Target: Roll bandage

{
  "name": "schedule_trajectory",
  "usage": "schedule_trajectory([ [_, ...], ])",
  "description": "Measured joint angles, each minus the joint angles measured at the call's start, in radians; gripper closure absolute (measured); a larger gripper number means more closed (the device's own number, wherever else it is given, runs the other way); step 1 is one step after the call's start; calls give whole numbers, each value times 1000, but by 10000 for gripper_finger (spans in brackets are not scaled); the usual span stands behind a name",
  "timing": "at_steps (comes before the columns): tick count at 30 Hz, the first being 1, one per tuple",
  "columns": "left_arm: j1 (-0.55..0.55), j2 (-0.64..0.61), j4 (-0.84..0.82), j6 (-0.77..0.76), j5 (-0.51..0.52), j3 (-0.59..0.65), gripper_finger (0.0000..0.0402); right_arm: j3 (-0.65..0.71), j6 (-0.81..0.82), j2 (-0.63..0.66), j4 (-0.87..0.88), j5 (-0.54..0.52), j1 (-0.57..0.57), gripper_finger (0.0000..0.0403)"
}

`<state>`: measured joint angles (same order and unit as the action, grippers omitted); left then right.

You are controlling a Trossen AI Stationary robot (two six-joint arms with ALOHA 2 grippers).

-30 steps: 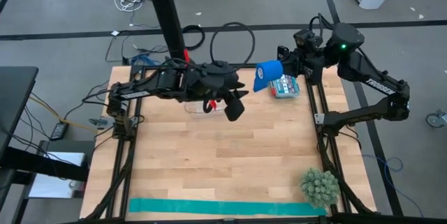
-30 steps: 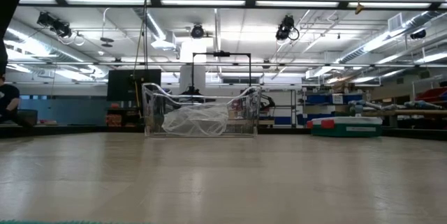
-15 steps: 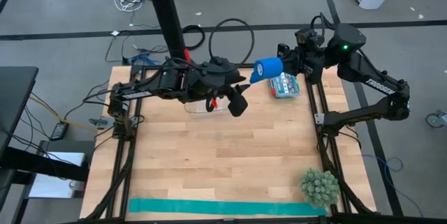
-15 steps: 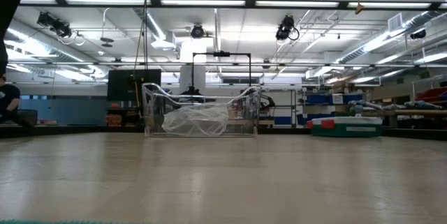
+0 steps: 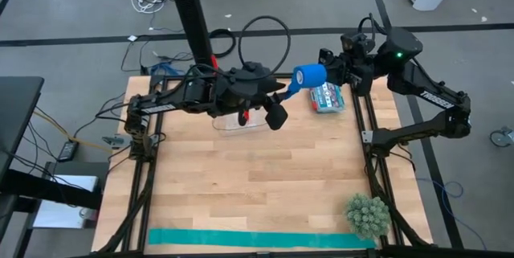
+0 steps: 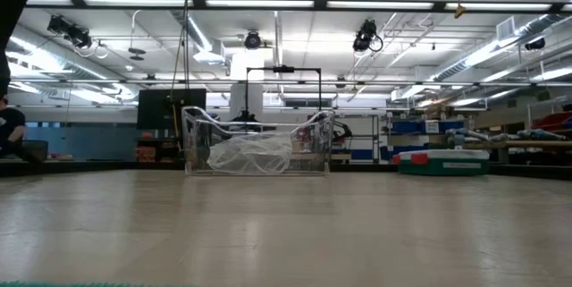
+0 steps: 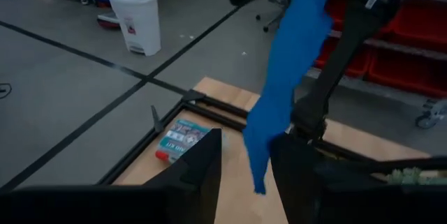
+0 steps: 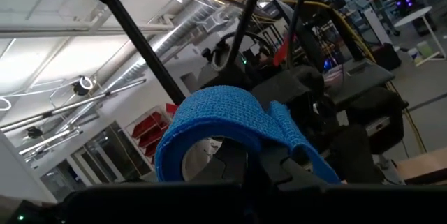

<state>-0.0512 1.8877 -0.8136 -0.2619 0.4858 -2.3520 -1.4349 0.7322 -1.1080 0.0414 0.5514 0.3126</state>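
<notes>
Bandage (image 5: 308,77) – matt woven cloth; table (image 5: 257,186) – pale wood.

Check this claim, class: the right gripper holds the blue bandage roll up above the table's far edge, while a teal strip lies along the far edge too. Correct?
Not quite. The right gripper does hold the bandage roll above the far edge, but the teal strip lies along the near edge, as the high view shows.
</notes>
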Motion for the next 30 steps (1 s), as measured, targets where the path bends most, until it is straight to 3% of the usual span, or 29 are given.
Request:
schedule_trajectory([
  [5, 5, 0, 35, 2, -1, 0, 307, 0, 0, -12, 0, -6, -22, 403],
  [11, 13, 0, 30, -9, -8, 0, 391, 0, -3, -16, -6, -9, -31, 403],
  [20, 52, -4, 41, 29, 27, 0, 398, 0, 9, -15, -7, 3, -48, 403],
  [30, 83, -33, 263, 315, 32, -4, 397, 0, 52, -13, 70, 55, -91, 403],
])
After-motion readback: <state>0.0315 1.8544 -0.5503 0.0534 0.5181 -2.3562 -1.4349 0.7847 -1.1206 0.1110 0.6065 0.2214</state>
